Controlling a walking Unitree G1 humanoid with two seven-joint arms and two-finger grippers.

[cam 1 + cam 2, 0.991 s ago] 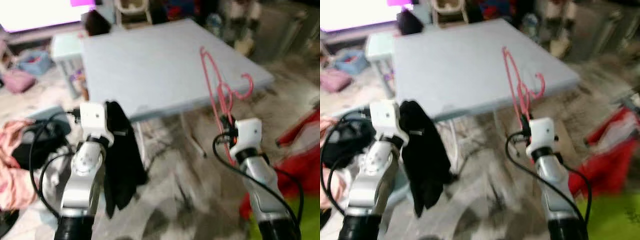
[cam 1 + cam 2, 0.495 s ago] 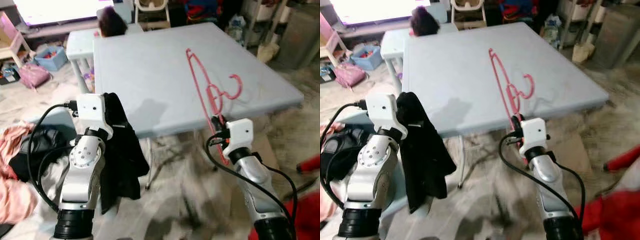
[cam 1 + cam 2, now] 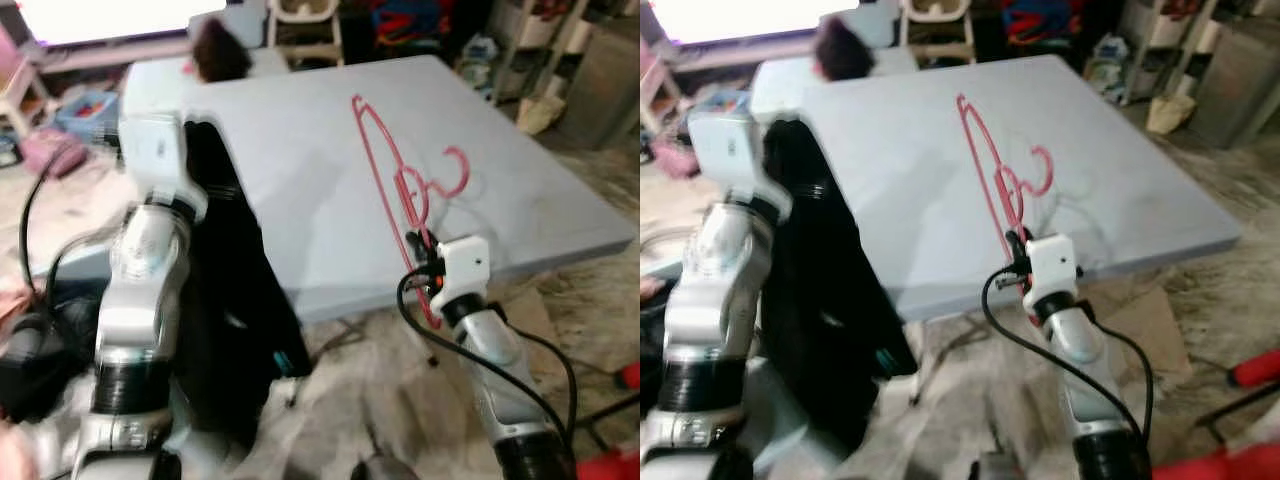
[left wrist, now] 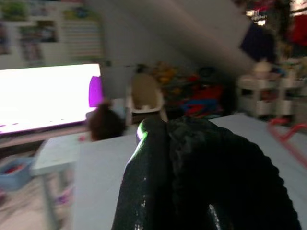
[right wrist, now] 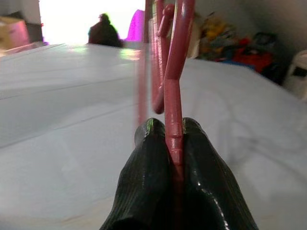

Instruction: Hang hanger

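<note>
Left eye view: I see the pink hanger [image 3: 400, 190] held by my right gripper [image 3: 428, 268] at the near edge of the pale blue table [image 3: 300, 170]. The hanger leans out over the tabletop, its hook curling toward the right side of the table. My left gripper [image 3: 200, 140] is raised at the table's left edge, and a black garment [image 3: 225, 300] drapes from it down past the table edge toward the floor. A person's dark-haired head shows behind the far left corner of the table.

Right eye view: same scene. The hanger's lower end runs down to the white wrist block of the right arm [image 3: 1045, 262], just at the table's front edge. A black cable [image 3: 1010, 330] loops beside that arm.

Left wrist view: the black fingers [image 4: 144, 182] are wrapped by the black garment [image 4: 225, 172], which bulges over them; jaws closed onto the cloth. The frame is blurred. Beyond, the table [image 4: 96, 167] and a bright screen [image 4: 43, 96].

Right wrist view: both fingers [image 5: 148, 182] pinch tight on the hanger's [image 5: 175, 72] pink bar, no gap to spare. The hanger rises from the fingertips above the tabletop [image 5: 62, 96].
</note>
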